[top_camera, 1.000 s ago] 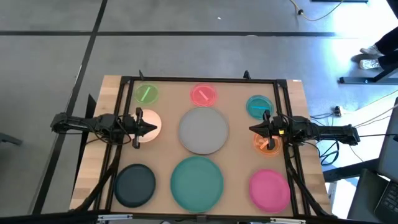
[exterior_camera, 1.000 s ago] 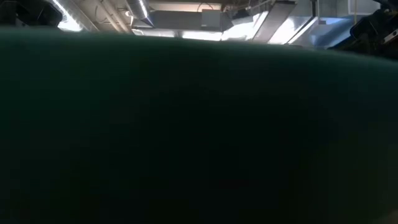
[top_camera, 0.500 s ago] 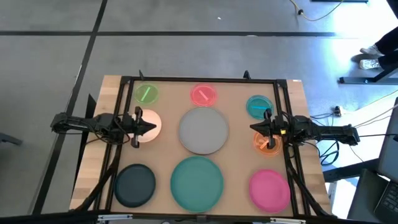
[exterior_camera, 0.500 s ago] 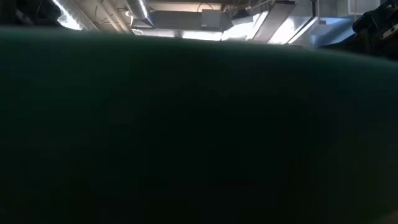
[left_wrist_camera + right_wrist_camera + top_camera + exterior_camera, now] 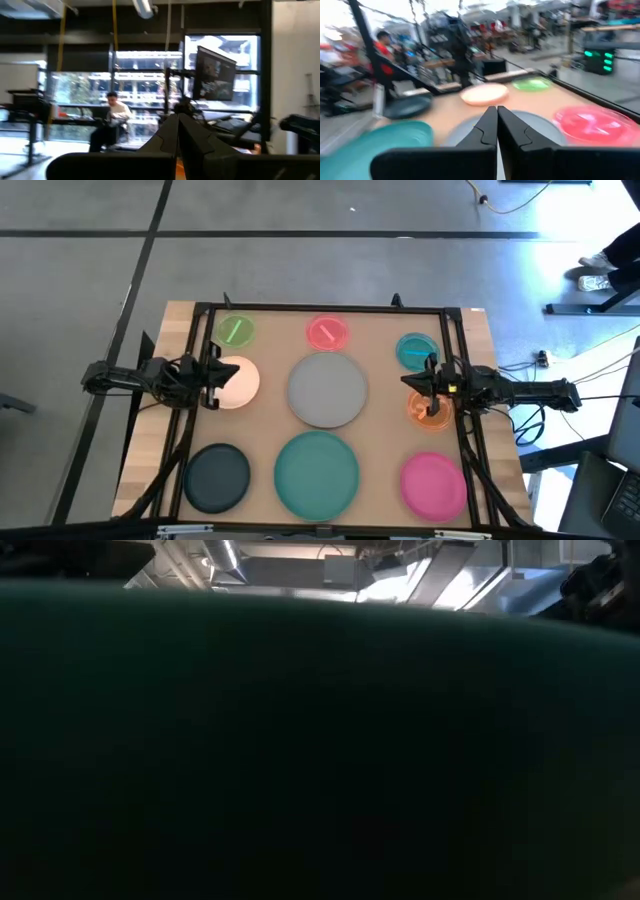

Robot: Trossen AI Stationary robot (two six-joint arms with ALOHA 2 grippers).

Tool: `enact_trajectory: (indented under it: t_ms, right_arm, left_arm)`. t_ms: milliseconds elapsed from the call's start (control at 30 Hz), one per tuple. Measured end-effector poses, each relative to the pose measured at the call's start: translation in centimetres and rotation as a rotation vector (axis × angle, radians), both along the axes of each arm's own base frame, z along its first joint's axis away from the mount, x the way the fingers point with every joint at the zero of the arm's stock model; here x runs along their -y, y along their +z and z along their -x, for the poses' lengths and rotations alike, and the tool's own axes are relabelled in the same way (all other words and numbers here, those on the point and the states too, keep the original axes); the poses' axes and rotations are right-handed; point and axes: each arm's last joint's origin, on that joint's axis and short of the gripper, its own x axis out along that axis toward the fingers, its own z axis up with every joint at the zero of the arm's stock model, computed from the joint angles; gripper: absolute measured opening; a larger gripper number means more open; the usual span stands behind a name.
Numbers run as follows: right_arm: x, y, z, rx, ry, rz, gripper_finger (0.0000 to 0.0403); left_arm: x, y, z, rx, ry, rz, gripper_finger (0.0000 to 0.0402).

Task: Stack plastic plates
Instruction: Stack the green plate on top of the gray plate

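Nine round plates lie flat on the table, each on its own. The high view shows small green (image 5: pixel 235 330), pink (image 5: pixel 327 332), teal-blue (image 5: pixel 416 350), white (image 5: pixel 240 381) and orange (image 5: pixel 432 410) ones. The large ones are grey (image 5: pixel 327 389), dark slate (image 5: pixel 217 477), teal (image 5: pixel 317 472) and magenta (image 5: pixel 434 484). My left gripper (image 5: pixel 220 373) (image 5: pixel 177 122) is shut, raised at the white plate's left rim. My right gripper (image 5: pixel 404 384) (image 5: pixel 496 112) is shut, above the orange plate's left rim and pointing at the grey plate (image 5: pixel 542 125).
A dark frame (image 5: pixel 320 308) runs round the table's far edge and both sides. The teal plate's dark rim (image 5: pixel 320 750) fills almost the whole low view. A person (image 5: pixel 112 122) sits in the room beyond the table. Bare wood shows between the plates.
My left gripper has drawn back toward the table's left edge, so more of the white plate shows now. The plates have stayed where they were.
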Motion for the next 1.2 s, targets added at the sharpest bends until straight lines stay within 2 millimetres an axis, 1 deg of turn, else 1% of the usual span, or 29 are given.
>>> enact_trajectory:
  t_ms: [67,200,300,400,500,567,700,867,967,1067,1133,1200]
  right_arm:
    - [0.0,-0.1,-0.4,-0.019,-0.003,0.023,0.0001]
    - [0.0,0.4,-1.4,0.015,-0.002,0.056,0.0001]
    - [-0.1,0.2,-2.5,-0.049,0.026,0.031,0.0001]
    - [-0.5,0.6,-4.2,-0.151,0.051,0.015,0.0001]
    - [-1.7,1.1,-6.5,-0.251,0.104,0.028,0.0001]
    - [-2.8,1.3,-8.2,-0.314,0.134,0.047,0.0001]
    - [-5.3,1.5,-11.8,-0.451,0.168,0.109,0.0001]
    - [-7.8,1.7,-16.1,-0.567,0.245,0.136,0.0001]
    - [-8.6,1.4,-18.2,-0.645,0.271,0.131,0.0001]
    - [-9.0,1.3,-20.1,-0.682,0.184,0.093,0.0006]
    - [-9.2,1.0,-21.0,-0.711,0.162,0.08,0.0019]
    - [-9.5,0.4,-21.7,-0.741,0.165,0.073,0.0041]
  left_arm:
    - [0.0,0.3,0.1,0.024,-0.004,-0.023,0.0005]
    - [0.3,0.5,0.2,0.051,-0.056,-0.145,0.0005]
    - [0.5,0.8,0.2,0.07,-0.081,-0.266,0.0005]
    - [0.7,1.1,0.4,0.092,-0.1,-0.325,0.0005]
    - [0.6,1.2,0.4,0.101,-0.084,-0.336,0.0005]
    - [0.6,1.4,0.5,0.12,-0.084,-0.32,0.0005]
    - [0.6,1.2,0.4,0.107,-0.15,-0.205,0.0005]
    - [0.7,0.2,-0.3,-0.005,-0.201,-0.047,0.0005]
    - [0.6,-0.5,-0.9,-0.087,-0.164,0.019,0.0004]
    - [0.7,-0.9,-1.6,-0.145,-0.135,0.035,0.0004]
    - [0.7,-1.0,-1.8,-0.159,-0.122,0.038,0.0004]
    - [0.7,-1.0,-2.0,-0.163,-0.109,0.019,0.0004]
